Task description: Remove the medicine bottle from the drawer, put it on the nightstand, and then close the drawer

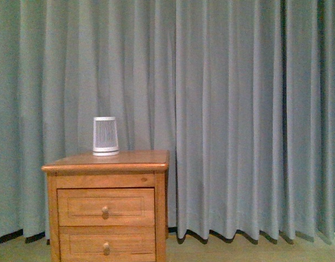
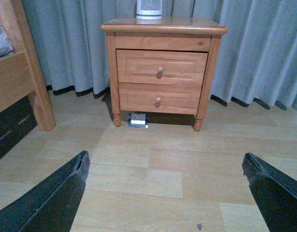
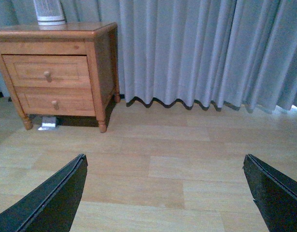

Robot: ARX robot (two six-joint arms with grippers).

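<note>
Furthest left, seen only from the left wrist, a wooden bed frame (image 2: 22,72) stands on the plank floor (image 2: 163,145). Next comes the nightstand (image 1: 140,159), honey-orange wood on short legs, set against a grey-blue curtain (image 1: 238,109) that fills everything to its right. A white ribbed device (image 1: 105,136) stands upright on its top, towards the back edge and a little left of the middle. Something small and white (image 2: 138,119) lies on the floor under the cabinet; I cannot tell what it is.

The upper drawer (image 1: 106,207) is pushed fully in, with its round knob (image 1: 105,210) in the middle of the panelled front. The lower drawer (image 1: 106,244) is shut as well. The medicine bottle shows nowhere. It is not on the top, so I take it to be hidden inside the upper drawer.

What matters is where that knob sits from each arm. The left jaws are spread wide and hold nothing, low over the floor. The nightstand faces them squarely, the knob ahead and higher up, well apart. The right jaws, just as wide and empty, see the cabinet off to one side at an angle. From the front it stands on the robot's left. The left arm looks the nearer and the better lined up. The drawer front runs level, side to side, and should pull straight out towards the robot.
</note>
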